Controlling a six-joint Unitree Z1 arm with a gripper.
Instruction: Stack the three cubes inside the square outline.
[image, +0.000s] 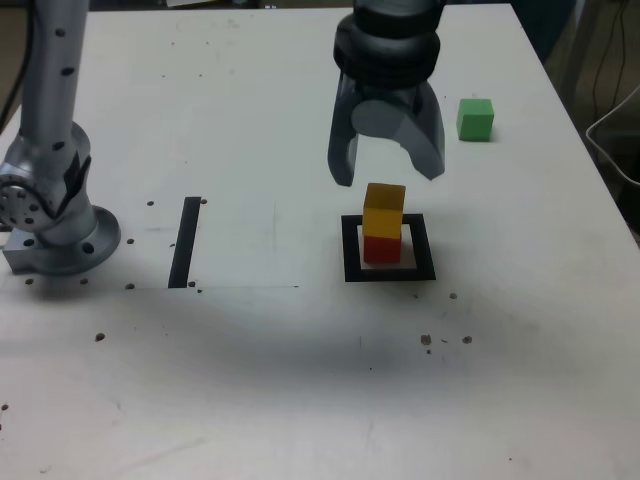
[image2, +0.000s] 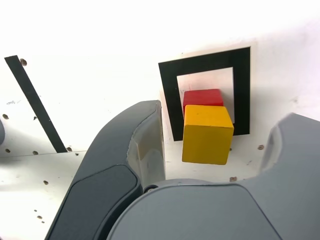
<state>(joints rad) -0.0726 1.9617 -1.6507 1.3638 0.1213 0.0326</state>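
Exterior view showed the white worktop (image: 300, 400) carrying the square outline (image: 350, 250) near centre, with the jaws spread wide and empty just above the stack. The yellow cube (image: 384, 209) sat on the red cube (image: 381, 249) inside the outline. The green cube (image: 475, 118) lay apart at about two o'clock. Rising straight up before swinging toward green would likely spare the stack a nudge.

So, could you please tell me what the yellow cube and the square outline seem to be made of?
Yellow cube: matte, possibly painted wood or plastic; faces evenly coloured with no glare, so the look cannot settle which. Square outline: looks like flat black tape; it lies flush on the table with crisp edges.
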